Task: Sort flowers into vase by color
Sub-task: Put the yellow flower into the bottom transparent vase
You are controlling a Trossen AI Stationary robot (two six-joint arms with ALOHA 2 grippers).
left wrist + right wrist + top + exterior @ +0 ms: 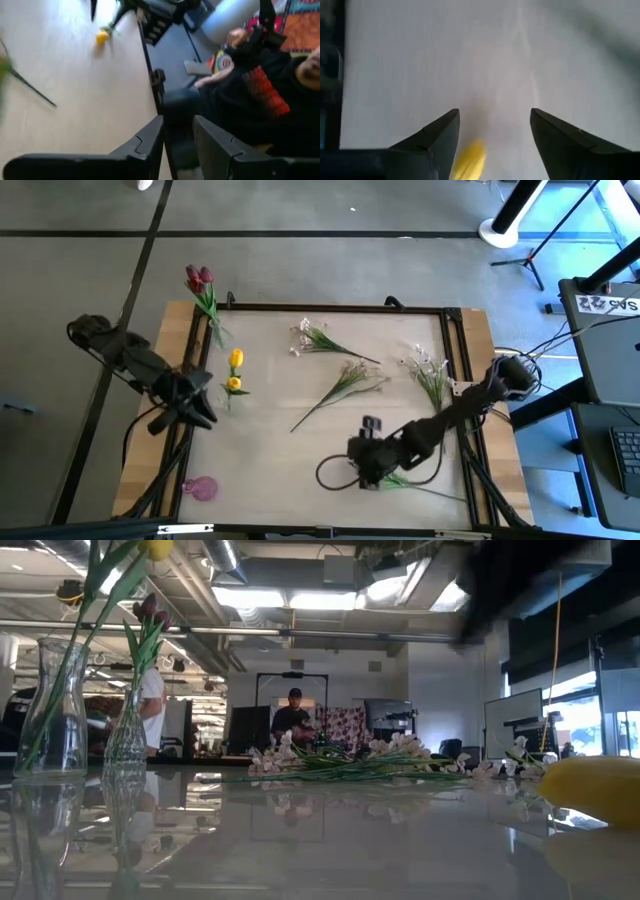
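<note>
The worktop [300,470] carries three white-blossom sprays [340,385] lying unsorted near its middle and far side. At its left edge stand two glass vases, one with dark red tulips [200,280], one with yellow tulips [234,370], so colours are kept apart. The left hand [205,412], just beside the yellow vase, holds nothing, fingers slightly parted. The right hand [492,137] is spread wide over a lying yellow tulip [468,159], apparently to pick it up.

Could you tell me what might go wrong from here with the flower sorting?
The right gripper hangs open over a yellow tulip lying beside one finger, so closing could miss it. The left gripper sits close to the vase of yellow tulips and might knock it. The white sprays could tangle.
</note>
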